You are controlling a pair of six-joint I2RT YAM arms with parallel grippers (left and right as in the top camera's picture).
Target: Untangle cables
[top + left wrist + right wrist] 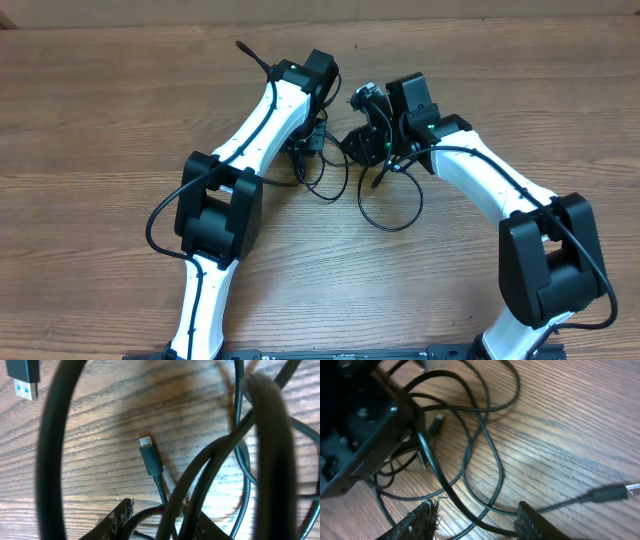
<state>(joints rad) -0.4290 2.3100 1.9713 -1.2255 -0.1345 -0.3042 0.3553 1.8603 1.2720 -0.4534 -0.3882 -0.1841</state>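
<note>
The cables (392, 214) are thin black cords tangled between my two arms at mid-table, with one loop trailing toward the near side. In the left wrist view, several strands (200, 475) run up between the fingers of my left gripper (160, 514), which is shut on them; a USB-C plug (149, 457) lies on the wood just beyond. My left gripper (308, 148) and right gripper (352, 142) sit close together over the tangle. My right gripper (477, 512) is open, its fingers straddling strands (470, 450) that lie on the table without pinching them.
A USB-A plug (25, 375) lies at the far left of the left wrist view. Another plug end (612, 492) rests to the right of my right gripper. The left gripper's black body (360, 425) fills the upper left of the right wrist view. Bare wooden table (100, 100) surrounds the arms.
</note>
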